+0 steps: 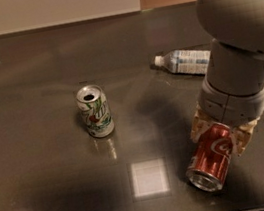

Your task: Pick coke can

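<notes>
Gripper [221, 135] over coke can [210, 162], bottle [185, 61] behind

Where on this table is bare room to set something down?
Bare: table left of the white can, the far strip behind it, and the front between it and the coke can. Crowded: right side, gripper over the coke can, bottle just behind.

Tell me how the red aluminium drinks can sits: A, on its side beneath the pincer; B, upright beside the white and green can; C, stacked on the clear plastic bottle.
A: the red aluminium drinks can lies on its side, with the pincer directly over its far end.
</notes>
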